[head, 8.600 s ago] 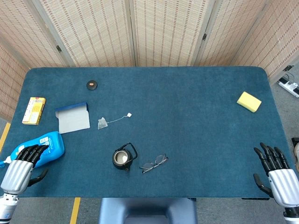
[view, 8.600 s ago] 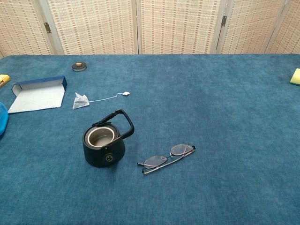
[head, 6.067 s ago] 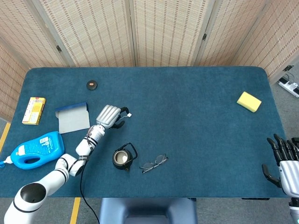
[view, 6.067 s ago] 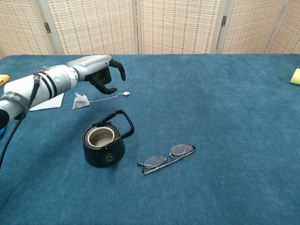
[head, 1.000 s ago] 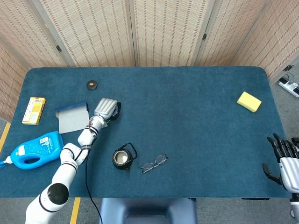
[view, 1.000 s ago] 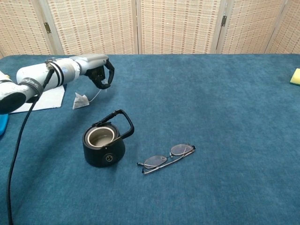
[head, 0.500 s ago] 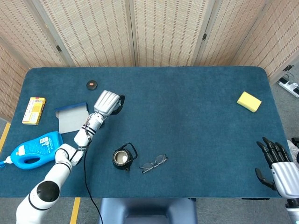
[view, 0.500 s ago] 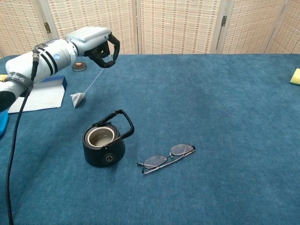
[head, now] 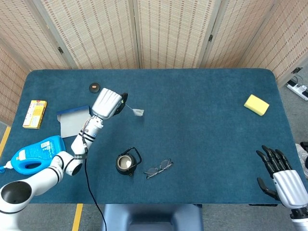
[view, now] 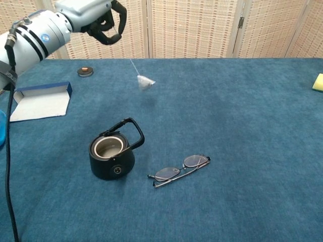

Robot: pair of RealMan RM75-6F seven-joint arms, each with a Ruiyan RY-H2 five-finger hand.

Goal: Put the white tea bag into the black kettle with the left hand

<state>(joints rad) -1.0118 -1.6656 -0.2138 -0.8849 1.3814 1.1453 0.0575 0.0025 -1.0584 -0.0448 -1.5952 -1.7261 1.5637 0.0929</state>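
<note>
Chest view: tea bag (view: 146,82) hanging in the air, not yet in the kettle (view: 112,156).
Left hand (view: 96,15) is pinching the string and carrying the bag clear of the counter (view: 242,116), with the open-mouthed kettle lying toward 7 o'clock of the bag. Pickup looks done; carrying over and lowering in are remaining. Right hand (head: 281,180) is idling at the counter edge, fingers spread, gripping nothing.

The left hand (view: 98,17) has a silver-grey shell over its back and black fingers (view: 119,12); its arm (view: 33,33) is glossy white, ringed with black bands and a small blue mark. A thin black cable (view: 7,166) runs along that arm. The right hand (head: 281,180) shows the same silver back and black fingers.
</note>
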